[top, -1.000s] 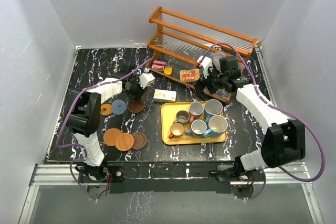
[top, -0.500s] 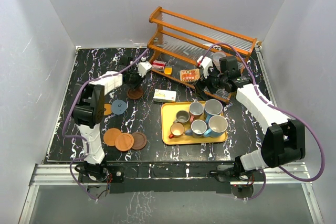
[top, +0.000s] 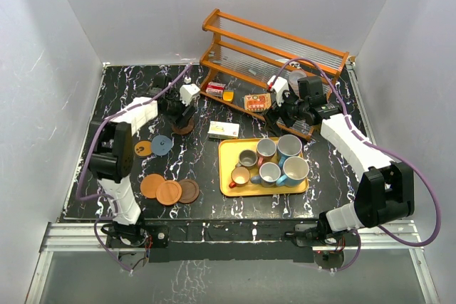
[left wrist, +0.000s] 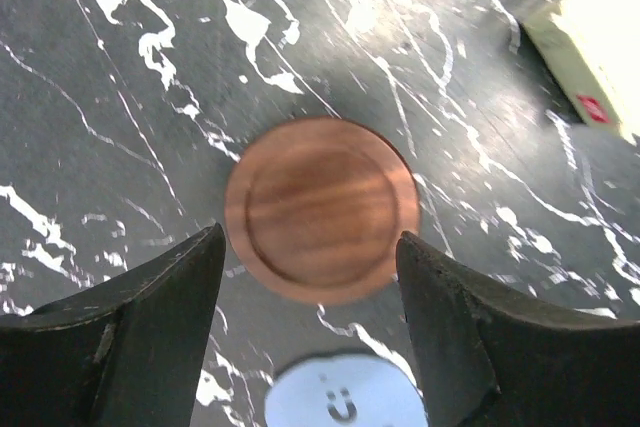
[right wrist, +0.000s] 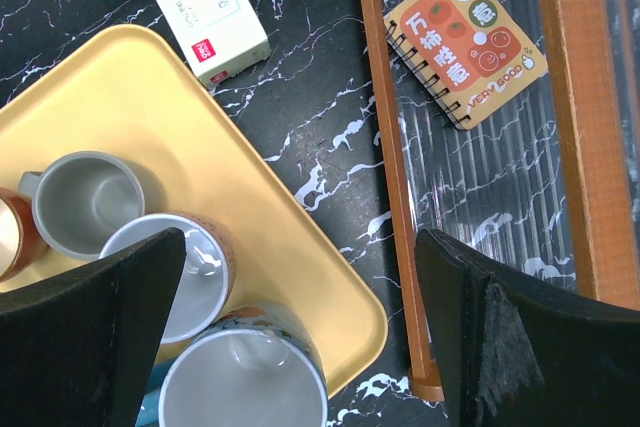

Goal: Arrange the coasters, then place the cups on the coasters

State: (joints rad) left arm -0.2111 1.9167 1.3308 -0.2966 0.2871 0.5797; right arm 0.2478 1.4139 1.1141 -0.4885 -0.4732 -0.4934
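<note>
- Table (top: pixel 121 94) work is being judged as early. The coasters are only partly spread, and every cup is yet to be moved.
- Left arm (top: pixel 135 113) is being stretched forward and inward toward the back middle of the table, with its wrist being pointed down at a slant.
- Right arm (top: pixel 349 140) is being reached out toward the rack (top: pixel 271 48), with its wrist being hung over the tray's far corner.
- Tray (top: pixel 224 169) is being kept at centre right. All six cups (top: pixel 295 169) are being carried in it, and none is on a coaster.
- Coasters (top: pixel 169 192) are being left in two groups. Three are overlapping in a clump near the left arm's base and are being judged as yet to be separated. Three more are being laid farther back, one apart from the others.
- Brown coaster (left wrist: pixel 320 209) is being straddled by the left gripper (left wrist: pixel 310 239). The disc is lying flat on the table, and the jaws are being held released, one finger on either side, so nothing is being grasped.
- Blue-grey coaster (left wrist: pixel 340 405) is being left just beside it, on the near side.
- Right gripper (right wrist: pixel 300 237) is being held spread wide and empty above the tray's edge.
</note>
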